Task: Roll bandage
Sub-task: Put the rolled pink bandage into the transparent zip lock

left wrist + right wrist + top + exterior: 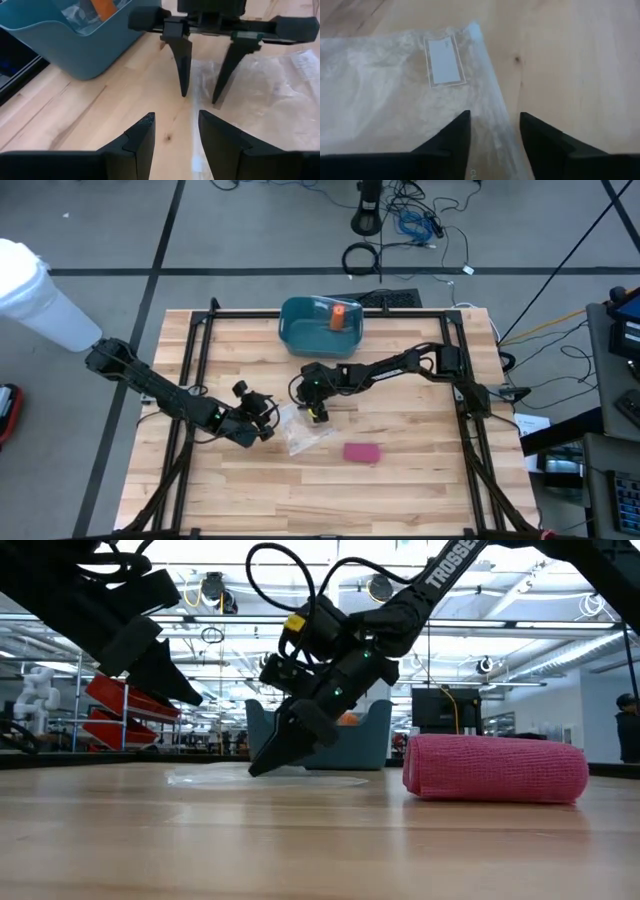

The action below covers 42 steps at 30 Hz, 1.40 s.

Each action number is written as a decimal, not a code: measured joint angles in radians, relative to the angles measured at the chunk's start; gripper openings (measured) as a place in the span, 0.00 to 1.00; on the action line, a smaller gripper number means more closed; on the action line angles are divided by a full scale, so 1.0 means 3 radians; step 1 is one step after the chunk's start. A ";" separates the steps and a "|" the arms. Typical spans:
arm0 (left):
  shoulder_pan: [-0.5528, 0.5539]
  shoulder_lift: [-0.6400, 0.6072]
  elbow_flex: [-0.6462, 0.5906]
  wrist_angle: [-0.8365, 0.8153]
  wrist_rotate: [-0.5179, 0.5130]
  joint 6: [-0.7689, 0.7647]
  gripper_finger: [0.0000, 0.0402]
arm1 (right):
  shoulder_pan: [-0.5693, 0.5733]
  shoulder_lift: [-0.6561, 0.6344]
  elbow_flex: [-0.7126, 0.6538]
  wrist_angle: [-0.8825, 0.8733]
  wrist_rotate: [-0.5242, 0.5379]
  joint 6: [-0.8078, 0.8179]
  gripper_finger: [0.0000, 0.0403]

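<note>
Nearest the low camera lay the pink bandage roll (495,771), alone on the wooden table (420,480), well apart from both arms. It looked soft, light and springy, likely to squash unless pinched gently across its middle. Behind it a flat clear plastic bag (305,430) lay, thin and slippery, best taken at an edge. The right gripper (317,413) angled steeply down, fingers parted over the bag's edge, holding nothing. The left gripper (266,418) hovered facing it, fingers also spread and empty.
</note>
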 joint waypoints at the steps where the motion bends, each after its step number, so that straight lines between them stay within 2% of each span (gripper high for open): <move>1: 0.0000 0.0000 0.0001 -0.0001 -0.0001 0.0002 0.39 | 0.0005 -0.0004 0.0000 0.0006 0.0001 0.0001 0.36; 7: -0.0001 0.0000 0.0001 0.0000 0.0028 -0.0007 0.39 | 0.0046 -0.0017 0.0000 -0.0137 0.0005 -0.0074 0.08; 9: -0.0001 0.0000 0.0001 0.0001 0.0102 -0.0022 0.39 | 0.0084 -0.0021 0.0000 -0.0191 0.0026 -0.0244 0.02; 12: -0.0001 0.0000 0.0001 0.0007 0.0176 -0.0030 0.39 | 0.0180 -0.0030 0.0001 -0.0218 0.0265 -0.0419 0.01; 14: -0.0001 0.0000 0.0001 0.0033 0.0177 -0.0030 0.39 | 0.0274 -0.0061 0.0001 -0.0270 0.0552 -0.0645 0.00; 21: -0.0003 0.0001 0.0001 0.0329 0.0178 -0.0028 0.39 | 0.0759 -0.0329 -0.0004 -0.0357 0.2046 -0.1357 0.00; 24: -0.0015 0.0001 0.0001 0.0482 0.0177 -0.0027 0.39 | 0.0969 -0.0464 -0.0001 -0.0551 0.2457 -0.1411 0.00; 28: -0.0036 0.0001 0.0002 0.0858 0.0231 0.0015 0.39 | 0.1246 -0.0663 -0.0001 -0.0846 0.2806 -0.1150 0.00; 32: -0.0034 0.0003 0.0002 0.1364 0.0413 0.0446 0.39 | 0.1510 -0.0757 -0.0036 -0.1003 0.3160 -0.0958 0.00; 36: -0.0024 0.0005 0.0018 0.2065 0.0764 0.1280 0.39 | 0.1679 -0.0811 -0.0125 -0.1029 0.3316 -0.0776 0.00; 39: -0.0027 0.0047 0.0142 0.2180 0.0896 0.1793 0.39 | 0.1757 -0.0808 -0.0252 -0.1048 0.3414 -0.0659 0.00; 42: 0.0025 0.0186 0.0328 0.2163 0.1030 0.2049 0.39 | 0.1847 -0.0807 -0.0391 -0.1009 0.3777 -0.0612 0.00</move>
